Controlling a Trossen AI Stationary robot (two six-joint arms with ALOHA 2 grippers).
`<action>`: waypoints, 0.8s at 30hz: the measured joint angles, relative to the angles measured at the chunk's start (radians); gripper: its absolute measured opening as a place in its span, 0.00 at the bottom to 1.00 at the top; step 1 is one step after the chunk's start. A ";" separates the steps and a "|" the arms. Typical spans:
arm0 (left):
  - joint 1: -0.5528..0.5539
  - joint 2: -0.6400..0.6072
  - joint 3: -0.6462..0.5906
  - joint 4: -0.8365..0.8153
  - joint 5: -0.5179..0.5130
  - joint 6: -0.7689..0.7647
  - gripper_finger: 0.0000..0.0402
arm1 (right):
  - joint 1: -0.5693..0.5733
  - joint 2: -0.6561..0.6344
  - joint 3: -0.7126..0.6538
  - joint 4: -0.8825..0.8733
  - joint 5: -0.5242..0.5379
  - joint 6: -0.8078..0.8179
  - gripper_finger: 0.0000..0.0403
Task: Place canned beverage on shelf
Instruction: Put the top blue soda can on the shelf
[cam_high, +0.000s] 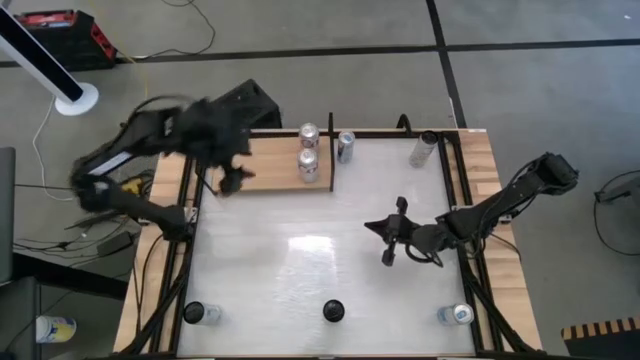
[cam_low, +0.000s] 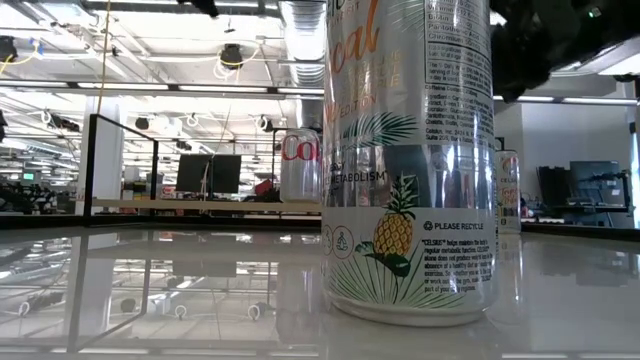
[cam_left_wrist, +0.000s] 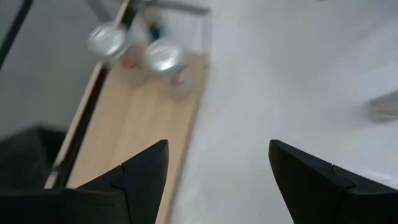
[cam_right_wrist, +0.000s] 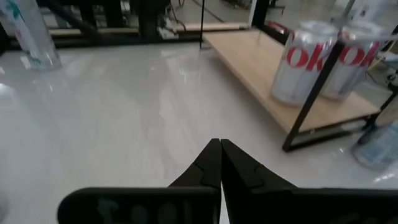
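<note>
Two silver "Coke" cans (cam_right_wrist: 305, 62) on wood-grain shelf (cam_right_wrist: 261, 59); pineapple can (cam_low: 410, 160) reads "PLEASE RECYCLE". Left tool (cam_left_wrist: 217, 180) open, empty; right tool (cam_right_wrist: 219, 163) shut, empty.

Glossy white table (cam_high: 290, 280) fills the centre of the high view. Red and black case (cam_high: 66, 38) lies on the grey floor, upper left. White pole on a round base (cam_high: 60, 78) slants just below it. Small black round object (cam_high: 333, 311) sits near the table's bottom edge, centre. Black monitor (cam_low: 208, 172) shows left of centre, low view.
</note>
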 joint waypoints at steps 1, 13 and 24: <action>-0.035 -0.052 -0.056 0.047 -0.007 -0.011 0.65 | -0.001 0.000 0.000 0.017 0.000 -0.014 0.07; -0.300 -0.699 -0.891 0.577 -0.045 -0.154 0.65 | -0.080 0.000 0.005 0.144 -0.003 -0.068 0.07; -0.304 -1.089 -1.216 0.800 0.011 -0.188 0.65 | -0.200 0.000 0.155 0.090 -0.003 -0.085 0.12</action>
